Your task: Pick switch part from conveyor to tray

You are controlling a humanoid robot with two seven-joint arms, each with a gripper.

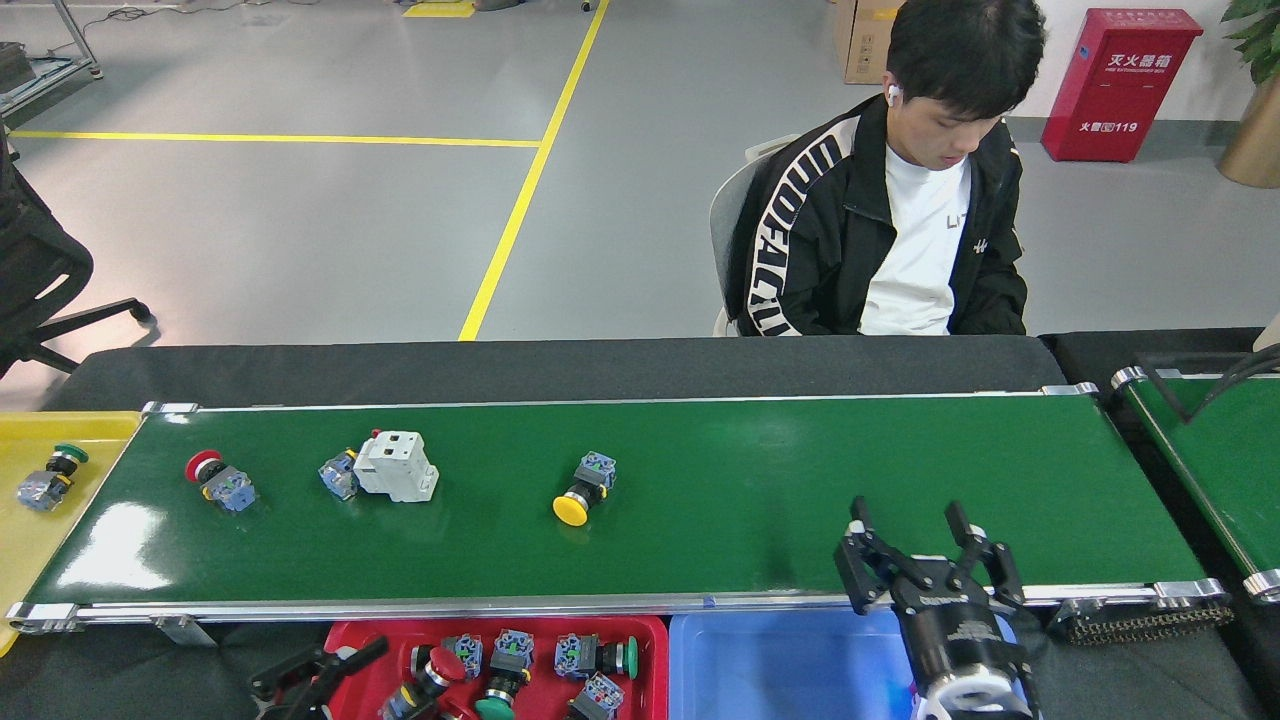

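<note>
Hanging over the near edge of the conveyor (700, 480), the right gripper (925, 540) is spread wide and holds nothing. A yellow switch part (580, 488) lies mid-belt. The left gripper (320, 672) is open and empty by the red tray (655, 640).

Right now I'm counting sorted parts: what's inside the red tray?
The red tray holds several push-button switches; the picture's bottom edge cuts off its near part.

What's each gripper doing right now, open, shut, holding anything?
Left gripper: open, empty, at the red tray.
Right gripper: open, empty, over the conveyor near edge.
</note>
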